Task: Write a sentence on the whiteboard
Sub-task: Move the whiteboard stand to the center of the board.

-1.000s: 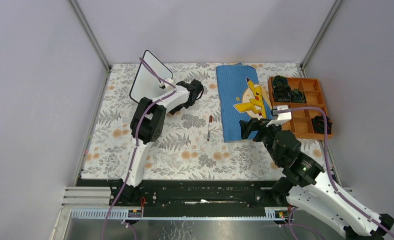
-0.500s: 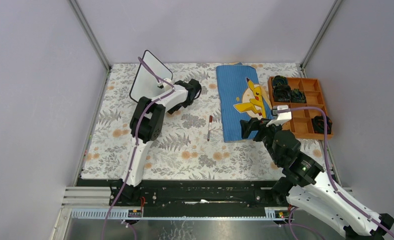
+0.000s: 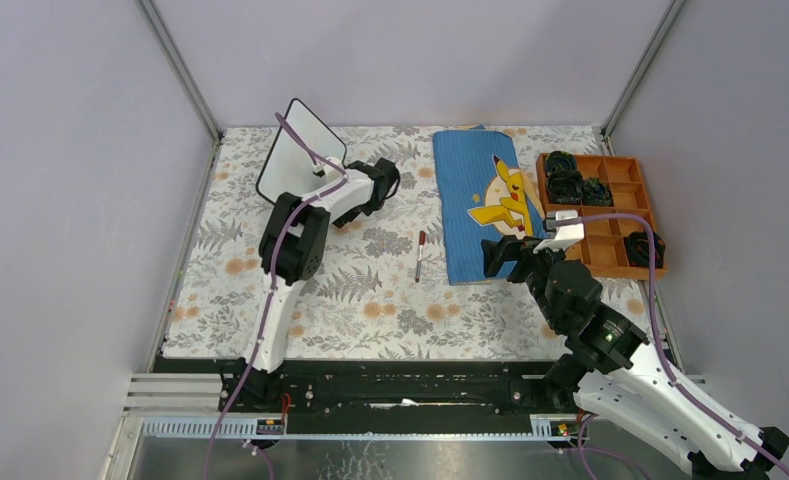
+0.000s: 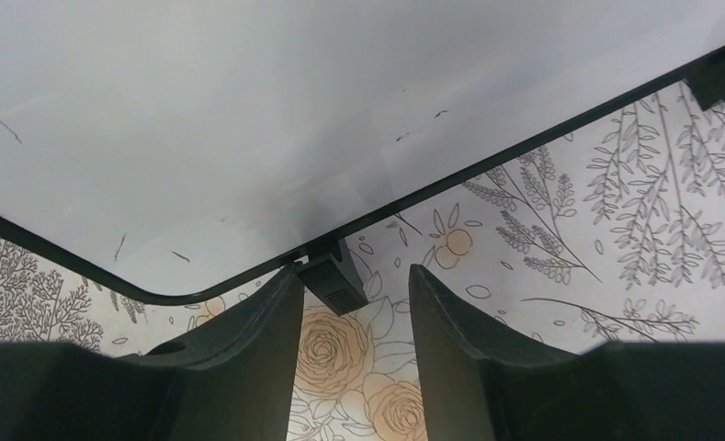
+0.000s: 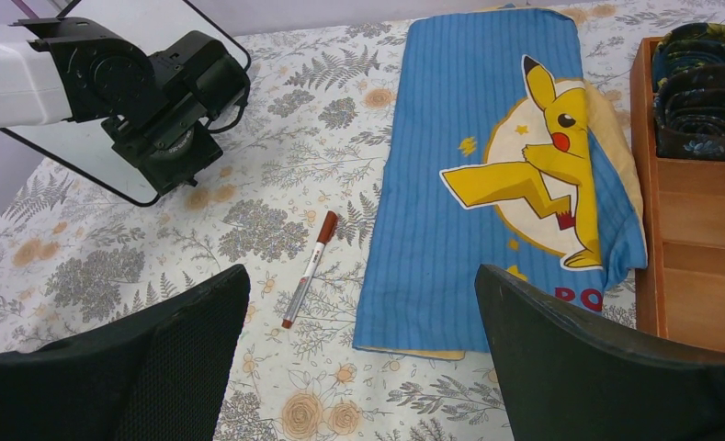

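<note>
Left claw (image 4: 356, 276) shifted leftward, at whiteboard (image 4: 248, 110) edge

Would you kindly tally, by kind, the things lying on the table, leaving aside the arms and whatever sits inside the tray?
Whiteboard: 1
Marker: 1
Blue cloth: 1
Compartment tray: 1
Total: 4
</note>
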### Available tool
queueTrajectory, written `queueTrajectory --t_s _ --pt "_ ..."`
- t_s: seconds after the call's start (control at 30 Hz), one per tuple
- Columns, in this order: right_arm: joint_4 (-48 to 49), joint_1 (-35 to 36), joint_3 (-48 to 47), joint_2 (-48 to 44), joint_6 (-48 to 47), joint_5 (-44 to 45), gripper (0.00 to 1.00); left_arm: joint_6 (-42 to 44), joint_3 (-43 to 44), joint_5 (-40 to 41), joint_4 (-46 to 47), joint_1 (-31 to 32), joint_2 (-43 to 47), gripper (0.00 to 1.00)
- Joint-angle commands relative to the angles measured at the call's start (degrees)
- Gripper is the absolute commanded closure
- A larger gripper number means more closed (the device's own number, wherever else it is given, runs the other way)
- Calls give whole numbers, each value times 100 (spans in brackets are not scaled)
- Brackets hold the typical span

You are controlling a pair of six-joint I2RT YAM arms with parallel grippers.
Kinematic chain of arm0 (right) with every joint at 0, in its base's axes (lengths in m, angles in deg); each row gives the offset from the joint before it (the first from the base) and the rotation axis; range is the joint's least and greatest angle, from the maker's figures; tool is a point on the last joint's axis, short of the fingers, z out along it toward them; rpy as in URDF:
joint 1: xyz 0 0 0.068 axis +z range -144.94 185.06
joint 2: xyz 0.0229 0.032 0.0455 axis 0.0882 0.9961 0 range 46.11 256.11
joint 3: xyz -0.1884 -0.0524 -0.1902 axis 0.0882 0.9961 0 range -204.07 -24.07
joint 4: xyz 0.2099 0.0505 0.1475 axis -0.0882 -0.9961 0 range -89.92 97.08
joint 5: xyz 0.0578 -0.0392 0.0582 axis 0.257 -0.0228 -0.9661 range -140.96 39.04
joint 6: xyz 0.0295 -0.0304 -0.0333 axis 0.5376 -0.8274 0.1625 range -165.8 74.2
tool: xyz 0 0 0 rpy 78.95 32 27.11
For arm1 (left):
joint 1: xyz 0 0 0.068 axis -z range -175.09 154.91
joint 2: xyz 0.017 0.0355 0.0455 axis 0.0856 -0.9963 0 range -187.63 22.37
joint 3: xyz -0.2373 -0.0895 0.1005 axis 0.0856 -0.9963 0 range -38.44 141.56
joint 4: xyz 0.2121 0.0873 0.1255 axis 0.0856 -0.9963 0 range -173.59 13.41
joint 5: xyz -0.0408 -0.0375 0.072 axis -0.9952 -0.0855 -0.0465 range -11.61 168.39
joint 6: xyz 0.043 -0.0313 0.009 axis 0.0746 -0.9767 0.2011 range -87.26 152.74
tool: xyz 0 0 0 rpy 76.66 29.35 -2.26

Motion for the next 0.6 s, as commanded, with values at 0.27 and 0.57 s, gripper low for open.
queueTrajectory --t_s 0.27,0.57 --pt "315 11 -99 11 -70 76 0 41 -960 396 287 -292 534 49" --pt "337 18 -109 28 -39 5 0 949 -1647 -34 1328 -328 968 44"
